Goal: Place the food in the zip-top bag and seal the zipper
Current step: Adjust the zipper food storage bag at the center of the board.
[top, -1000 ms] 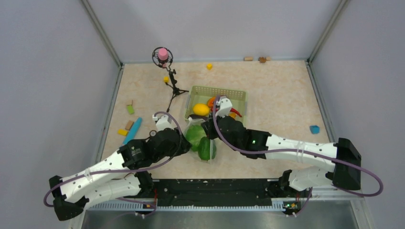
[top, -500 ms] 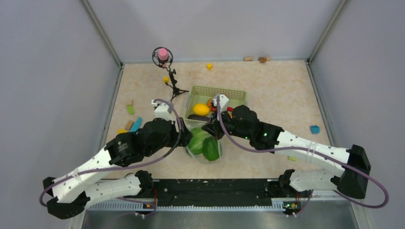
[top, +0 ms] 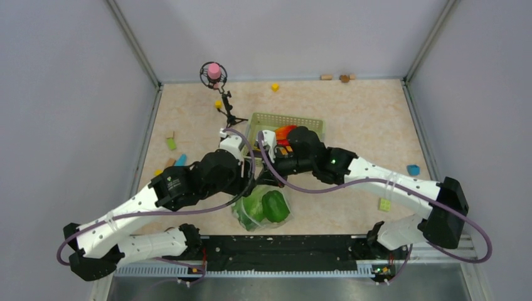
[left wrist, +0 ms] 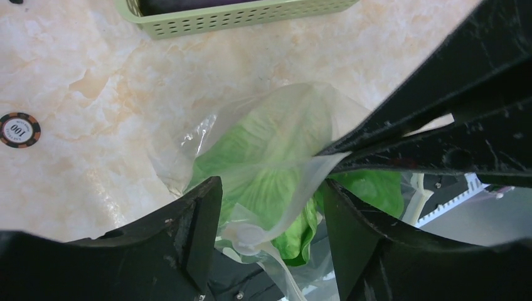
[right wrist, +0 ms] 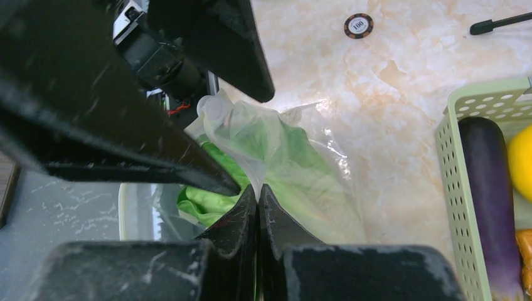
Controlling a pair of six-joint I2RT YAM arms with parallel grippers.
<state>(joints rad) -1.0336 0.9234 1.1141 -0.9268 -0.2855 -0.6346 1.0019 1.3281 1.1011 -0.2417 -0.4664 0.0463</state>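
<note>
The zip-top bag (top: 260,208) hangs in front of the arm bases with the pale green cabbage (top: 251,207) and green pepper (top: 275,205) inside. My right gripper (right wrist: 258,188) is shut on the bag's (right wrist: 295,163) upper edge. In the left wrist view my left gripper (left wrist: 271,204) is open, its fingers on either side of a whitish band of film, the zipper (left wrist: 293,210), without pinching it; cabbage (left wrist: 270,157) shows behind. A dark purple eggplant (right wrist: 486,169) and yellow lemon (right wrist: 522,162) lie in the basket, along with a red chili (top: 286,130).
The green mesh basket (top: 312,122) stands just beyond the grippers; its wall (left wrist: 238,15) is close in the left wrist view. A poker chip (left wrist: 20,129) lies on the table. A small tripod (top: 229,113) and scattered coloured blocks (top: 412,170) sit further off.
The bag has shifted toward the near edge and hangs from the right gripper. Both wrists moved toward each other, and the left jaws spread wider.
</note>
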